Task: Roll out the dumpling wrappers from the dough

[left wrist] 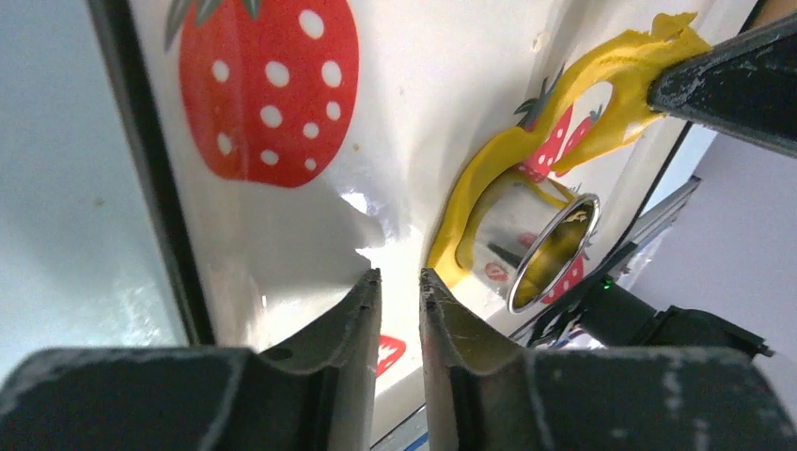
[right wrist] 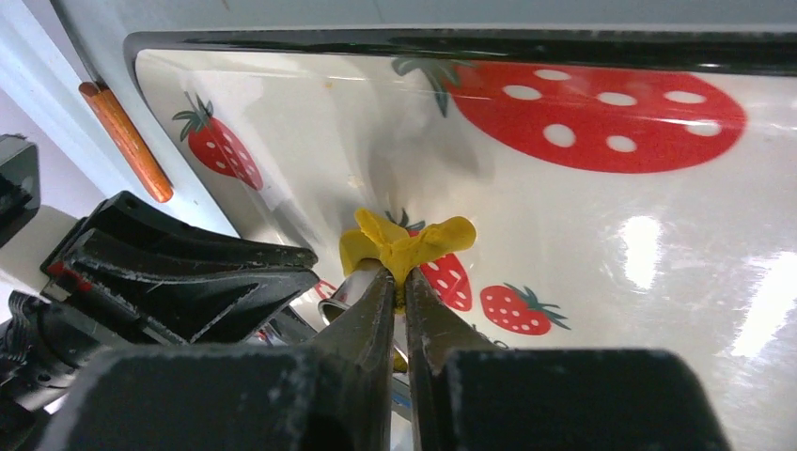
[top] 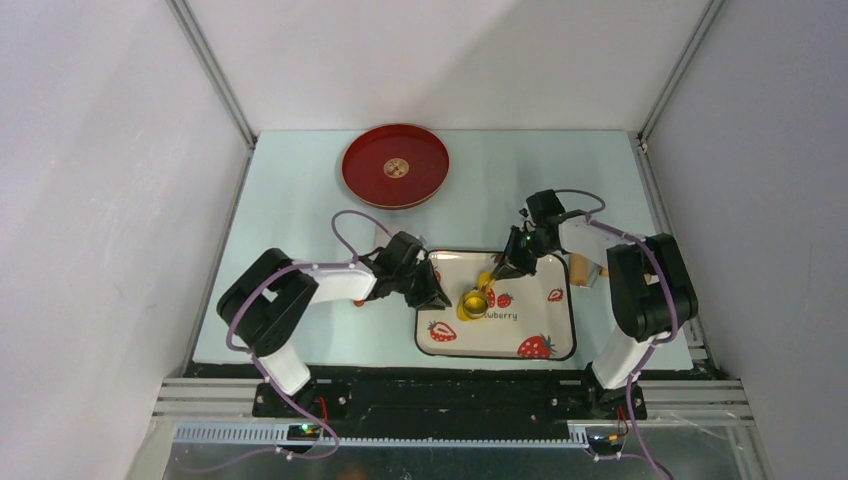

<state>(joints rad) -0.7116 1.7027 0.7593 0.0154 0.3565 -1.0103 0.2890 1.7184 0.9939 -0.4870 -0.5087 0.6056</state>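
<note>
The yellow dough (top: pixel 468 310) lies as a thin irregular sheet with a hole cut in it on the strawberry tray (top: pixel 497 355). A shiny metal ring cutter (left wrist: pixel 550 249) stands on it. My right gripper (right wrist: pixel 398 274) is shut on the far edge of the dough (right wrist: pixel 414 242), which bunches up between its tips and lifts off the tray. My left gripper (left wrist: pixel 400 279) hovers low over the tray just left of the cutter (top: pixel 476 301), its jaws a narrow gap apart with nothing between them. The dumpling wrappers are out of view.
A red round plate (top: pixel 395 165) sits at the back left of the table. A wooden roller (top: pixel 580 268) lies by the tray's right edge, under the right arm. White walls enclose the table.
</note>
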